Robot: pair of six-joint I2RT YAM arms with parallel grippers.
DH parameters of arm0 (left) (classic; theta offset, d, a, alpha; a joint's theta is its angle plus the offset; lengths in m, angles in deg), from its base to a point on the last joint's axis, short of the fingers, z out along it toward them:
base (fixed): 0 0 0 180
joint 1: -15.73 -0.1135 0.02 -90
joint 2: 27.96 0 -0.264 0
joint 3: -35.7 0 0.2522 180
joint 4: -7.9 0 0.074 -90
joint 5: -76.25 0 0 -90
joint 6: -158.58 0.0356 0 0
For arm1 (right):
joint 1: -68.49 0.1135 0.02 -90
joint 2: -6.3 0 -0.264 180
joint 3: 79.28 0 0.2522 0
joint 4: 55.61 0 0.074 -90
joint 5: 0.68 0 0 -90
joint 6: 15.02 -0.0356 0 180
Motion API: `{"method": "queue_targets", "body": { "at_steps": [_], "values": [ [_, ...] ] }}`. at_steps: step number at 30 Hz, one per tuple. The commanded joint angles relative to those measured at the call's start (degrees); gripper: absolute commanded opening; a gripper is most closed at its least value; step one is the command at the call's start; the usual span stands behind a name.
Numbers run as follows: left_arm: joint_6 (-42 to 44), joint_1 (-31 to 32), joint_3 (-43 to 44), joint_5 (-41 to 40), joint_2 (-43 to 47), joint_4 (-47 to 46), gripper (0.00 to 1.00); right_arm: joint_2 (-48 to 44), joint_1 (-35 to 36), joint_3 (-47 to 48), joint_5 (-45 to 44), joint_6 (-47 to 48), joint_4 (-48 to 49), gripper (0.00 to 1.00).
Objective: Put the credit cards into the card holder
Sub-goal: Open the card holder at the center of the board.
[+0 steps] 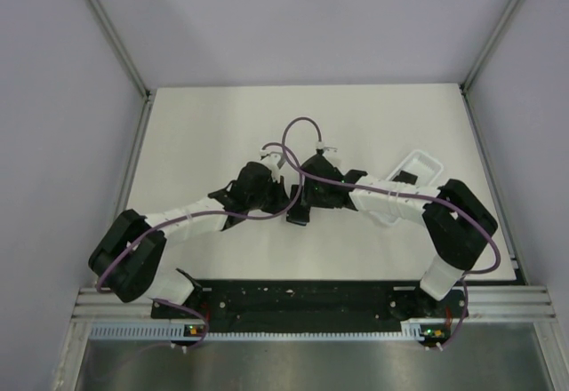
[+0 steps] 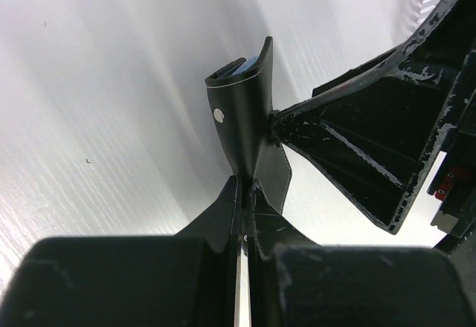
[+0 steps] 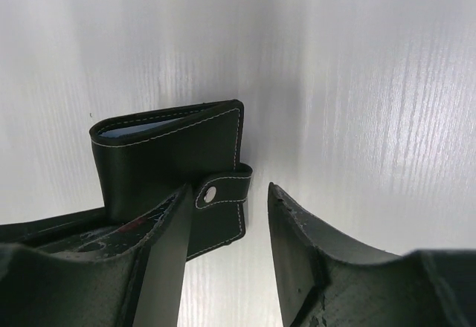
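The card holder [image 2: 249, 119] is a black folding wallet with a pale snap dot. It stands up from my left gripper [image 2: 247, 182], which is shut on its lower edge. A strip of blue-grey lining shows at its top. In the right wrist view the card holder [image 3: 171, 152] shows white stitching and a snap strap. My right gripper [image 3: 227, 197] is open right beside it; the left finger [image 3: 167, 260] overlaps the wallet's face, and the strap end reaches into the gap. From above, both grippers meet at the table's middle around the card holder [image 1: 296, 216]. The credit cards are hidden.
A long white tray [image 1: 416, 171] lies at the right of the white table [image 1: 213, 133], partly under the right arm. Purple cables loop over both wrists. Grey walls enclose the table on three sides.
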Motion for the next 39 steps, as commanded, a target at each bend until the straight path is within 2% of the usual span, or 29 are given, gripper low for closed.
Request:
{"method": "queue_targets", "body": {
  "at_steps": [1,6,11,15,18,22,23,27,30,39],
  "values": [
    [0.23,-0.01,2.24,-1.2,2.5,-0.69,0.0,-0.18,0.27,1.45,-4.62,0.48,-6.15,0.42],
    [-0.12,-0.01,1.98,-2.95,2.85,-0.43,0.0,-0.8,0.09,0.4,-3.92,0.75,-7.91,0.33],
    [-0.56,-0.01,1.72,-4.1,3.03,-0.34,0.0,-2.03,-0.43,-1.27,-3.66,1.18,-8.96,0.19],
    [-0.65,0.08,1.54,-4.1,3.03,-0.52,0.0,-3.69,-1.4,-2.33,-3.74,1.1,-9.41,0.16],
    [-0.74,0.08,1.54,-4.01,2.77,-0.6,0.0,-6.94,-1.58,-3.29,-3.66,2.5,-7.22,0.21],
    [-0.92,-0.01,1.45,-3.48,2.59,-1.04,0.0,-12.83,-1.49,-7.68,1.69,3.91,3.74,0.42],
    [-1.0,-0.01,1.36,-3.48,2.59,-1.04,0.0,-14.06,-1.49,-9.0,4.14,3.56,6.74,0.44],
    [-0.92,-0.01,1.36,-3.13,2.68,-1.13,0.0,-14.08,-1.49,-10.42,10.48,1.89,14.14,0.46],
    [-0.92,-0.01,1.54,-2.69,2.68,-1.31,0.0,-10.92,-1.58,-9.1,12.86,0.75,15.82,0.47],
    [-0.83,0.08,1.19,-2.25,3.03,-1.48,0.0,-4.67,-1.49,-6.64,14.01,-0.92,17.75,0.53]
  ]
}}
